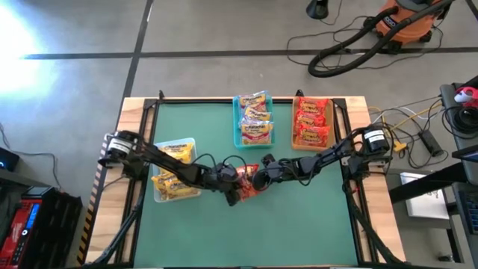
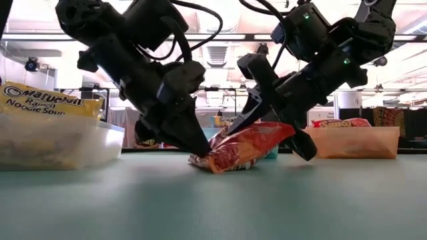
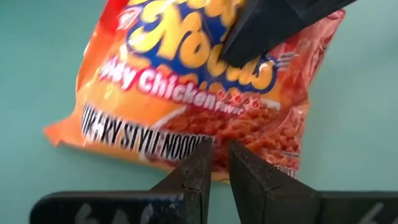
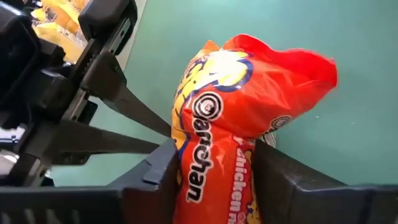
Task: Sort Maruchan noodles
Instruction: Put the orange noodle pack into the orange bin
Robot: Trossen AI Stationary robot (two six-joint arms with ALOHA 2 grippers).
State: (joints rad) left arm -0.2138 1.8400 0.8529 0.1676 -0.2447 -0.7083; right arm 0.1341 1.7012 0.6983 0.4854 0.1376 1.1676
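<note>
One red-orange Maruchan noodles packet (image 1: 247, 181) lies at the middle of the green table, between my two grippers. In the low view its left end (image 2: 217, 163) rests on the table and its right end (image 2: 277, 130) is raised. My left gripper (image 1: 233, 188) comes from the left and is shut at the packet's low end. My right gripper (image 1: 259, 176) comes from the right, its fingers on both sides of the raised end. More packets fill a clear tray (image 1: 159, 196), a teal tray (image 1: 238, 128) and a tan tray (image 1: 296, 127). My left gripper pinches the packet's crimped edge (image 3: 211, 167) between its two fingertips, slanting down from the table's left. That end stays low, at the table. My right gripper has the packet's raised end (image 4: 214, 168) between its two fingers (image 4: 158, 177), one on each flat face, slanting down from the right. The packet stands tilted in the hold.
The clear tray stands at the left beside my left arm; the teal and tan trays stand side by side at the far edge. The green mat (image 1: 299, 224) toward the near edge carries nothing. Cables hang from both arms above the packet.
</note>
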